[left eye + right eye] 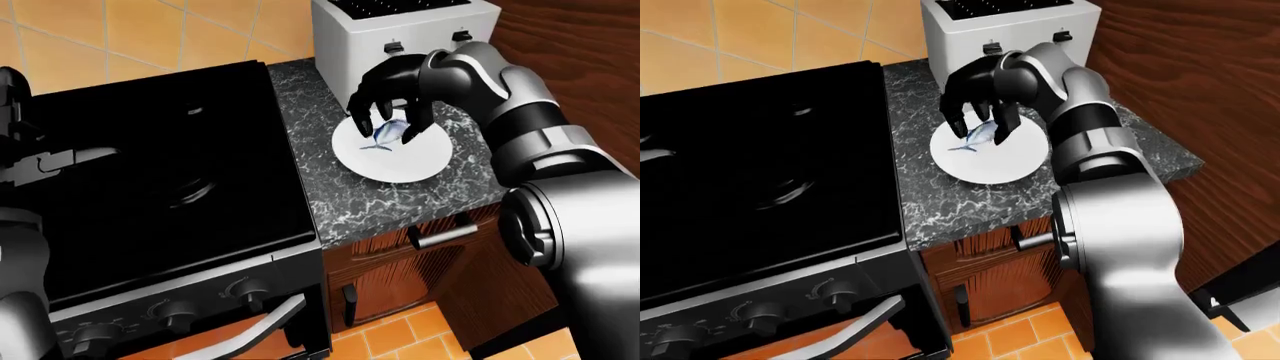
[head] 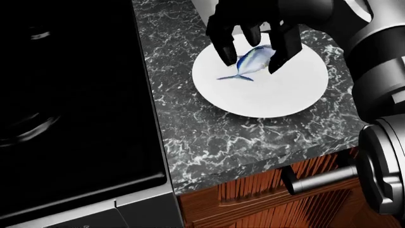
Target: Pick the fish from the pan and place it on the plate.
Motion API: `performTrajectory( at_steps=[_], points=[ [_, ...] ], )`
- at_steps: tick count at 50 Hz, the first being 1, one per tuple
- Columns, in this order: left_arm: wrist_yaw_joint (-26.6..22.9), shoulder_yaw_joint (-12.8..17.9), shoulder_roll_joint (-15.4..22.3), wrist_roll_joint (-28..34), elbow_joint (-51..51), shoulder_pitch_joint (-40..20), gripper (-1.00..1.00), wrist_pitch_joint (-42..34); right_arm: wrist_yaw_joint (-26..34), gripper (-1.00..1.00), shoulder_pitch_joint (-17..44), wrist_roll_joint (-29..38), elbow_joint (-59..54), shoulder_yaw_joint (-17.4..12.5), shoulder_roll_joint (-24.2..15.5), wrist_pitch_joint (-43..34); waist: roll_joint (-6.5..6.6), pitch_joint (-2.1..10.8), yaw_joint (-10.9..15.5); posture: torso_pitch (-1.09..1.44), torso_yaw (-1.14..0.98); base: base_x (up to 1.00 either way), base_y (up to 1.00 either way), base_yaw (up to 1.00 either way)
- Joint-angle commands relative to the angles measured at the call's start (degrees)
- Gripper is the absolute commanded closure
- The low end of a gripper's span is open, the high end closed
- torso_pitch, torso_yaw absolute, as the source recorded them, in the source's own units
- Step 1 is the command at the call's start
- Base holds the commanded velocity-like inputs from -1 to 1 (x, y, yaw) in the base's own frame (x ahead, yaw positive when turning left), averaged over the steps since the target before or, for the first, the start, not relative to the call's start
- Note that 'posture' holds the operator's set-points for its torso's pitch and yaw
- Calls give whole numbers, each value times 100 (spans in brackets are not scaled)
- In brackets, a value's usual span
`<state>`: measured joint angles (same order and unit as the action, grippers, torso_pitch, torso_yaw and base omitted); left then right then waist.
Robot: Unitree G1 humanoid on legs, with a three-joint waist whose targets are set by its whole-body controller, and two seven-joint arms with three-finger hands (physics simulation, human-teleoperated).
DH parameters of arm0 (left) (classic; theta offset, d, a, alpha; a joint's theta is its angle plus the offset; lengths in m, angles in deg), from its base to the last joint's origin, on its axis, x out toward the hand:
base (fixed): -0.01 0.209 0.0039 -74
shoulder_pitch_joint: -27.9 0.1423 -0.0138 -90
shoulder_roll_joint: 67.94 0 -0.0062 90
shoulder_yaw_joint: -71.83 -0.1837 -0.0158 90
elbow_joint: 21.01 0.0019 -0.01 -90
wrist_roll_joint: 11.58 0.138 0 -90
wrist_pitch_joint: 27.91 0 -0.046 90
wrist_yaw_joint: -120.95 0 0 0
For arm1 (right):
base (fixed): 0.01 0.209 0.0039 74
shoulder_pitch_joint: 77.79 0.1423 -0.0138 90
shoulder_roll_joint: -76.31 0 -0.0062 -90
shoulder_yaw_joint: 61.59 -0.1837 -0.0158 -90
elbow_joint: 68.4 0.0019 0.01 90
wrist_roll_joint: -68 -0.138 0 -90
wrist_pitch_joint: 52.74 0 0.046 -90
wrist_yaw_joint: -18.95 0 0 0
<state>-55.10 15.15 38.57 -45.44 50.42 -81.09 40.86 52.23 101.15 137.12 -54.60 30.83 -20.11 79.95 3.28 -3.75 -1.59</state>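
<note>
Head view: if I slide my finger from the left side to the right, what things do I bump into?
Black stove → speckled counter → white plate, with the fish on it → the robot's big grey arm.

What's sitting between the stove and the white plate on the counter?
Nothing: in the head view only bare marbled counter lies between the black stove and the plate.

No readable text anywhere.
Blank faces on white boxy toaster (image 1: pixel 400 37), black glossy stove (image 1: pixel 150 172) with plain knobs, and round white plate (image 2: pixel 278 95).
</note>
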Motion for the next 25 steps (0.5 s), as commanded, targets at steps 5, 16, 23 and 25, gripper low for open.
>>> performTrajectory(
  at_steps=[5, 16, 23, 25],
  points=[
    [-11, 96, 120, 3, -160, -114, -100, 155, -41, 20, 309, -163, 254, -94, -72, -20, 20, 178, -2, 0, 0, 0, 0, 0],
    [-12, 106, 124, 11, -171, -110, -100, 149, 120, -4, 384, -223, 253, -112, -113, -29, 12, 183, -9, 0, 0, 0, 0, 0],
    [-6, 113, 135, 4, -172, -118, -100, 138, 228, -10, 479, -265, 252, -125, -127, -34, 18, 180, -5, 0, 0, 0, 0, 0],
    [3, 111, 144, 0, -170, -133, -100, 130, 278, -10, 536, -282, 248, -133, -140, -33, 19, 178, -4, 0, 0, 0, 0, 0]
  ],
)
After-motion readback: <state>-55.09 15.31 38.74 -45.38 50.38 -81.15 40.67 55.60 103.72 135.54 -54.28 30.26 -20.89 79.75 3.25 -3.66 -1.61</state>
